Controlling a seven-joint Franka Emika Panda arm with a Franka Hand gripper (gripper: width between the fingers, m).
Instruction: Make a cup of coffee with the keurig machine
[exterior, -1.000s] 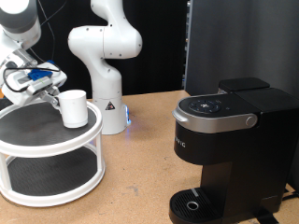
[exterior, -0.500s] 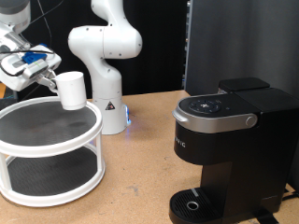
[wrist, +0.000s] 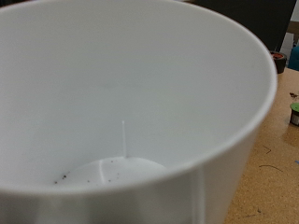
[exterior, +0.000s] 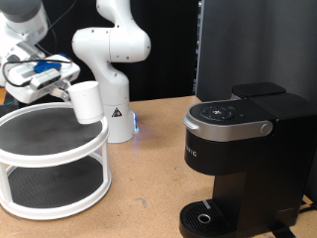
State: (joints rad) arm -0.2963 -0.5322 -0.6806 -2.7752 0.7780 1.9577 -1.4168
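Gripper [exterior: 61, 87] was clamped on the cup [exterior: 86, 101], held above the tiered stand [exterior: 59, 159], mid-carry; cup prob. needed lowering onto the keurig [exterior: 238, 149] drip base w/o tipping.

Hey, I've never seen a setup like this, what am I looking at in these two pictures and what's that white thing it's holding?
This is a robot arm working at a wooden table. One picture comes from a camera off the arm. At its upper left, the arm's hand holds a white cup lifted above a round two-tier white stand. At its right stands the black keurig machine, lid closed. A second white robot arm stands behind, idle. The other picture comes from a camera on the hand itself, so the cup fills it: you look into its empty inside, with dark specks at the bottom.
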